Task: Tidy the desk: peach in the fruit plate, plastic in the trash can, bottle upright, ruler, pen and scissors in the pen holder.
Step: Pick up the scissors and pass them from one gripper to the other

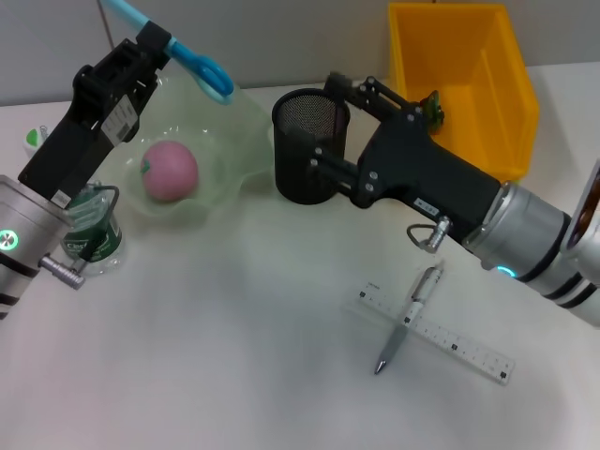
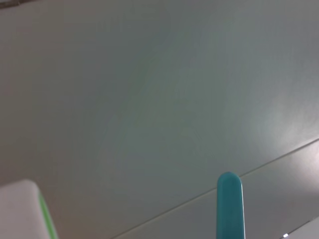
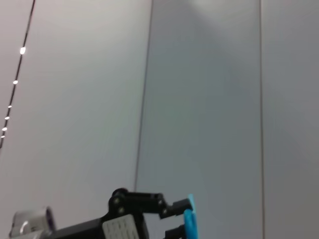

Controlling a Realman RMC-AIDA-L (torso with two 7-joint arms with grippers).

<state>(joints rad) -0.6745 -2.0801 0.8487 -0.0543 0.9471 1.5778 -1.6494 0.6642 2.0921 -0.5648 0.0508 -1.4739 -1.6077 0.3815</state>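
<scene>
1. The fruit plate [image 1: 211,178] occupies the upper left of the head view; the peach [image 1: 170,171] lies in it.
2. The bottle [image 1: 92,230] stands at the plate's left edge.
3. The pen holder [image 1: 310,145] stands just right of the plate, at upper centre.
4. The trash can [image 1: 469,84] fills the upper right.
5. The pen [image 1: 405,321] lies across the ruler [image 1: 441,331] at lower right.

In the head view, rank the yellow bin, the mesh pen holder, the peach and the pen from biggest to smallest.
1. yellow bin
2. mesh pen holder
3. and 4. peach and pen: unsure; the peach is bulkier, the pen longer.
</scene>
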